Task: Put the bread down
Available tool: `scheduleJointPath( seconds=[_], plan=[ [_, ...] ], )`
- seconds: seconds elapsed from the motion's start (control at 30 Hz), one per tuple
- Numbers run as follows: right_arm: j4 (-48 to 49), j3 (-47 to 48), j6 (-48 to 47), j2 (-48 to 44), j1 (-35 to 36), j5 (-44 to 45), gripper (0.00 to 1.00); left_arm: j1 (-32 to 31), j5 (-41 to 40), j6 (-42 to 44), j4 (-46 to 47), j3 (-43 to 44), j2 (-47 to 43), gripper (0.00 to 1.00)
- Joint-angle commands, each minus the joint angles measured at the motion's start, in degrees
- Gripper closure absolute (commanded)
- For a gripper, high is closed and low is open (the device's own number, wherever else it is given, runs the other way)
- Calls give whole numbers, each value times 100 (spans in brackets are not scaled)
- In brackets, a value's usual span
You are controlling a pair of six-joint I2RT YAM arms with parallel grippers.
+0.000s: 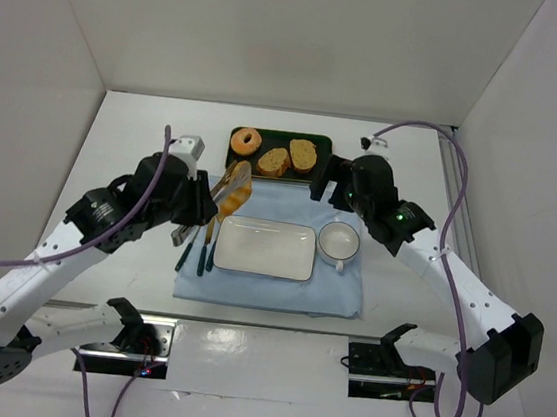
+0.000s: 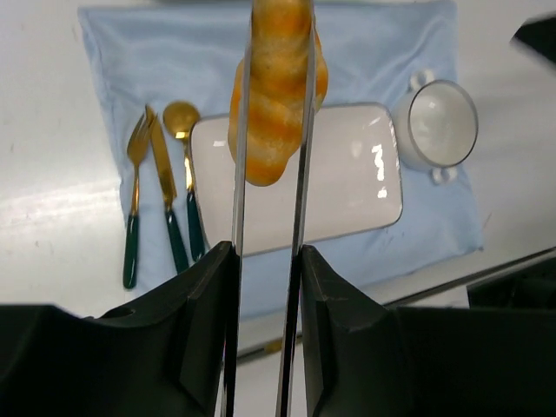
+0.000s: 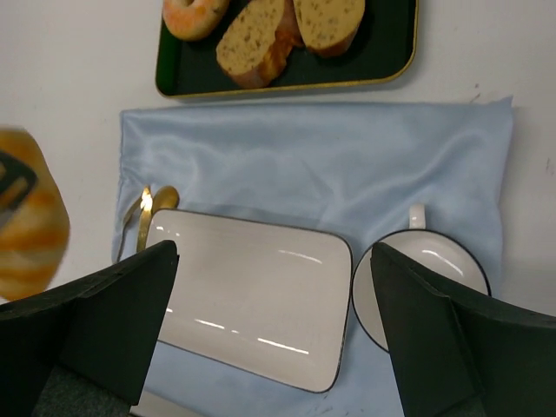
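Observation:
The bread (image 2: 278, 87), a glossy golden-orange roll, hangs pinched between the two metal arms of a pair of tongs (image 2: 241, 174). My left gripper (image 2: 267, 256) is shut on the tongs, squeezing them together. The roll hovers over the left end of the empty white rectangular plate (image 2: 347, 174). From above, the bread (image 1: 237, 196) sits just beyond the plate (image 1: 264, 247), with the left gripper (image 1: 198, 204) to its left. My right gripper (image 3: 274, 252) is open and empty, high over the back right of the cloth. The bread (image 3: 26, 226) appears blurred at that view's left edge.
A dark tray (image 1: 323, 145) at the back holds a doughnut (image 1: 245, 141) and two bread slices (image 1: 274, 161). A white cup (image 1: 338, 242) stands right of the plate on the blue cloth (image 1: 339, 296). A fork, knife and spoon (image 1: 198, 250) lie left of the plate.

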Motion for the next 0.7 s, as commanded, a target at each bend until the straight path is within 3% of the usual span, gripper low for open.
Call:
scheduleJointPath(
  seconds=[0.0,0.27,0.67],
  plan=[
    [136,607,-383,231,-35,455,1,-161,-246,-793,-490,-242,-481,58],
    [-181,1732,-560,953,-35,763,1,-284,-336,-1330,-1124,-909,-780,58],
    [-233,1874,-560,988,-35,763,1,-284,16,-1761,-711,-1973,-1071,58]
  ],
)
